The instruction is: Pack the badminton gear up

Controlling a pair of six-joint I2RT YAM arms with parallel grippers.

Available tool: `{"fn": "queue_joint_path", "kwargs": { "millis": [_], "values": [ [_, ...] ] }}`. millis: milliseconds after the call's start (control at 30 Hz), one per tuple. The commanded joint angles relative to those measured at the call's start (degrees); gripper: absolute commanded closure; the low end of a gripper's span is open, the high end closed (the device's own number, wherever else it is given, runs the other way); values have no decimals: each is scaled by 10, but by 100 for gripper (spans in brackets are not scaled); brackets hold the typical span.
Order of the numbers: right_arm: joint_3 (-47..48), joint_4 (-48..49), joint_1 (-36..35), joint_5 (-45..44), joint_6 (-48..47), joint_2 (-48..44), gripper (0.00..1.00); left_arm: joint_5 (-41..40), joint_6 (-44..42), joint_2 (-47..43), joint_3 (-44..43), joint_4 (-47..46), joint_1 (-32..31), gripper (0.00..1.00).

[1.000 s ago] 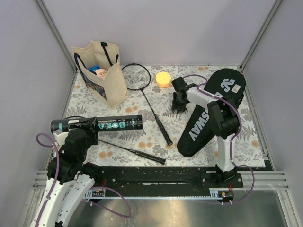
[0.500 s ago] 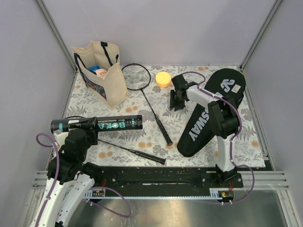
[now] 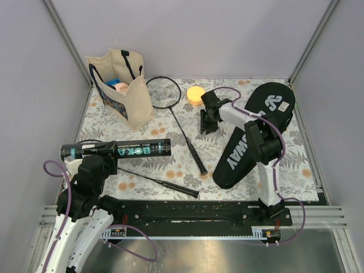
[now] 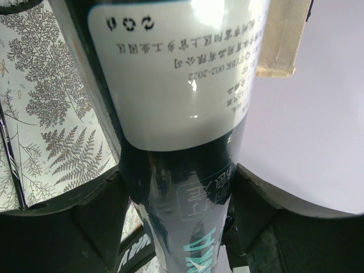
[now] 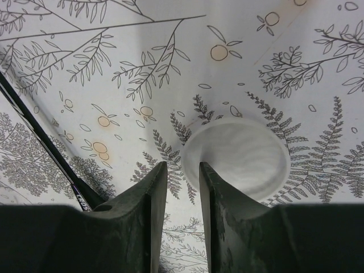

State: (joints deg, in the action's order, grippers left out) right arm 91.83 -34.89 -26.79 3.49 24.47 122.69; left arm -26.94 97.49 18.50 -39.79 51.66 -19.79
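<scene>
Overhead view with two wrist views. The left gripper [image 3: 95,150], at lower left of the frame, is clamped around the long black tube [image 3: 122,149], which is held level above the left half of the patterned table mat [image 3: 170,159]. In the left wrist view the fingers [image 4: 85,216] press both sides of the tube [image 4: 182,114], whose white printed label fills the upper frame. The right gripper [image 3: 206,126] hangs at upper centre, just below a small round object [image 3: 195,94] that looks yellow-orange from above. In the right wrist view the right gripper [image 5: 182,168] has its jaws parted by a narrow gap with nothing between them, and another round object [image 5: 236,156] lies pale on the mat just beyond the tips. One racket [image 3: 182,128] runs from its head at upper centre down towards centre. The second racket [image 3: 162,183] shows its shaft along the lower centre, and its head is mostly hidden by the left arm. The black cover [image 3: 259,122] lies slanted at the right, partly under the right arm. The tote bag [image 3: 122,94] stands at upper left.
</scene>
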Motion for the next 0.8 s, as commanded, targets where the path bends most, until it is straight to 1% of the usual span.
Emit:
{"fn": "queue_joint_path", "kwargs": {
  "millis": [0, 33, 100, 200, 300, 367, 467, 567, 600, 633, 767],
  "values": [
    [22, -15, -20, -31, -14, 7, 65, -12, 4, 4, -27, -31, 0, 72],
    [23, -18, -22, -31, -17, 8, 67, -11, 6, 6, -27, -28, 0, 72],
    [20, -21, -25, -56, -21, 4, 82, -8, 11, 13, -29, -21, 0, 72],
    [12, -20, -26, -59, -29, -10, 99, 0, 28, 22, -29, -8, 0, 71],
    [-5, -6, -25, -52, -36, -39, 100, 14, 40, 31, -28, -2, 0, 71],
    [-30, 15, -26, -37, -36, -80, 100, 24, 48, 36, -29, 3, 0, 70],
    [-95, 73, -26, 18, -36, -156, 100, 47, 68, 50, -30, 19, 0, 70],
    [-188, 148, -26, 80, -31, -248, 100, 88, 86, 60, -30, 23, 1, 70],
    [-221, 181, -26, 103, -26, -290, 100, 106, 91, 63, -29, 20, 0, 70],
    [-253, 208, -26, 141, -21, -322, 100, 115, 96, 65, -29, 18, 1, 70],
    [-362, 331, -26, 226, 11, -439, 100, 132, 108, 70, -29, 12, 1, 70]
  ]
}}
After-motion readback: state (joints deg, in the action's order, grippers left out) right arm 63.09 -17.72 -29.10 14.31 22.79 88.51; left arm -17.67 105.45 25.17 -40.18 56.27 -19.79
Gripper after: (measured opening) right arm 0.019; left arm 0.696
